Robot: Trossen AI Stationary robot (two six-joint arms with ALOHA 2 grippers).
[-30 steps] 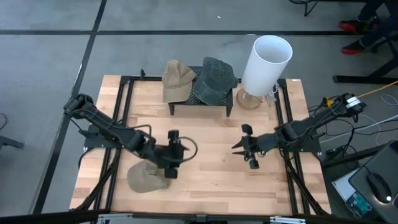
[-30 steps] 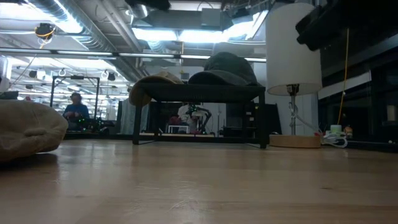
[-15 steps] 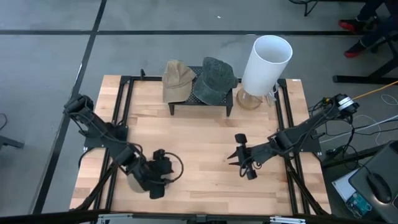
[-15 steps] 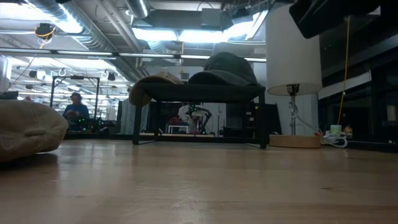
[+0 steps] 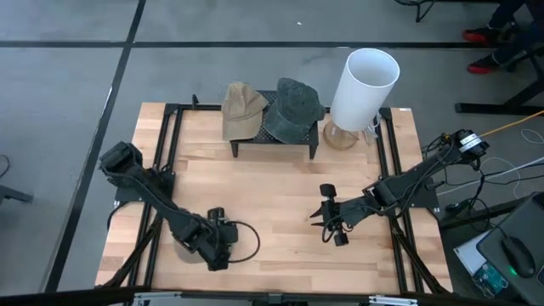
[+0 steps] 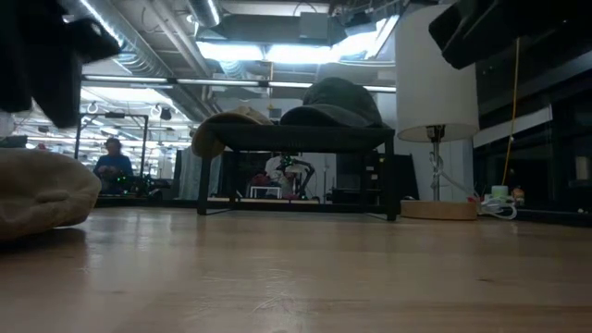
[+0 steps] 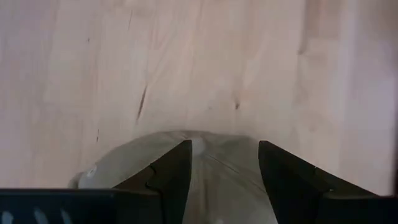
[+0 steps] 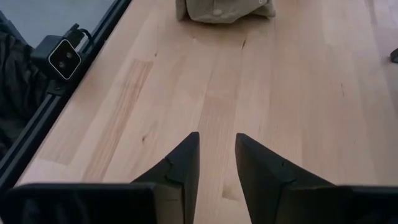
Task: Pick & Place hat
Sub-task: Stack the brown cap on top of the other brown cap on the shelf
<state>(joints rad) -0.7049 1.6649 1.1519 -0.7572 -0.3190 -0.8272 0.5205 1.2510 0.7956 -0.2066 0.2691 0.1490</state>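
Two arms | left gripper [image 7: 224, 168] apart over tan hat [image 7: 211, 180]; right gripper [image 8: 216, 158] slightly apart above table [image 8: 298, 106]

Tan hat [image 7: 214, 168] on wooden table [image 7: 186, 62], left gripper [image 7: 225, 163] jaws spread above it

Two dark, slim, jointed robot arms with black two-finger grippers

The left arm [image 5: 144, 191] and right arm [image 5: 416, 177] are matte black, built of narrow links with bulkier joint housings; a thin black cable loops beside the left gripper [image 5: 214, 246]. The right gripper [image 5: 330, 216] ends in tapered, wedge-shaped fingers [image 8: 180, 163], smooth and unmarked, as do the left's fingers [image 7: 171, 171].
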